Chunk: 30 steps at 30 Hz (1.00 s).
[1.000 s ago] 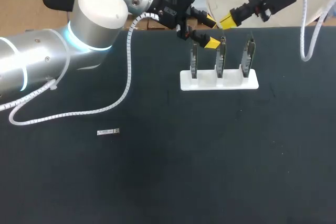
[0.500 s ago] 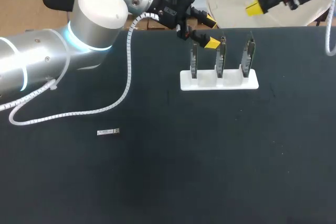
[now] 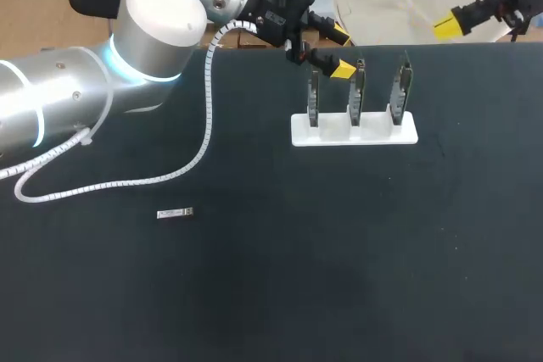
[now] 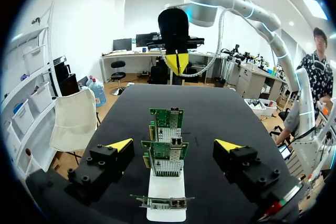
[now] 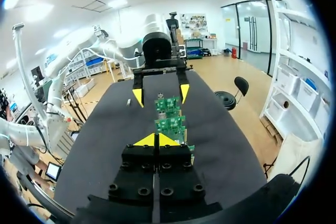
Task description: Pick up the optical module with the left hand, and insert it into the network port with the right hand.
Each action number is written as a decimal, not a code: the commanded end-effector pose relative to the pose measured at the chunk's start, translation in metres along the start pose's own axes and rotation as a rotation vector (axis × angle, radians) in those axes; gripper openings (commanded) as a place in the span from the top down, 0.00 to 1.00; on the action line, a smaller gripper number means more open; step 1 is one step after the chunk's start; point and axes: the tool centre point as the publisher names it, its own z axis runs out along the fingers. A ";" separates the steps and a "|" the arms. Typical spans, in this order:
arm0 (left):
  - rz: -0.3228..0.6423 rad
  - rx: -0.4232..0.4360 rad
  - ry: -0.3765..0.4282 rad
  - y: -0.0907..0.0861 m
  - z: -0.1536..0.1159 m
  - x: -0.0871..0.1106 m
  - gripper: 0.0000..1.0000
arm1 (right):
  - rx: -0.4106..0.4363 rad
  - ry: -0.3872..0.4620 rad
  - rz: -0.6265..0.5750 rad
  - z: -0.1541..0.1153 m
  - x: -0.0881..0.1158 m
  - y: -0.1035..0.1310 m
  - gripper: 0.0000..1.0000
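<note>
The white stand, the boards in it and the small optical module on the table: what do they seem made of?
The white stand is probably plastic: matte, evenly white. The boards look like green printed circuit board with silvery metal ports. The optical module is likely metal, silvery grey, though too small to be sure.

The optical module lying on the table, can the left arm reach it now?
Probably yes. The optical module lies alone on the table, nothing over or beside it. The left gripper is open and empty, away by the card rack.
</note>
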 end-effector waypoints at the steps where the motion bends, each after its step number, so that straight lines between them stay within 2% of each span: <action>1: -0.001 0.005 0.005 0.002 0.000 -0.001 0.00 | -0.027 0.007 -0.001 -0.002 0.002 -0.006 1.00; 14: -0.001 0.005 0.005 0.002 0.000 -0.001 0.00 | -0.068 0.031 0.015 0.002 0.016 -0.002 1.00; 19: -0.001 0.005 0.005 0.002 0.000 -0.001 0.00 | -0.046 0.059 0.011 0.005 0.018 -0.001 1.00; 30: -0.001 0.005 0.005 0.002 0.000 -0.001 0.00 | -0.033 0.050 0.018 0.008 0.022 -0.001 1.00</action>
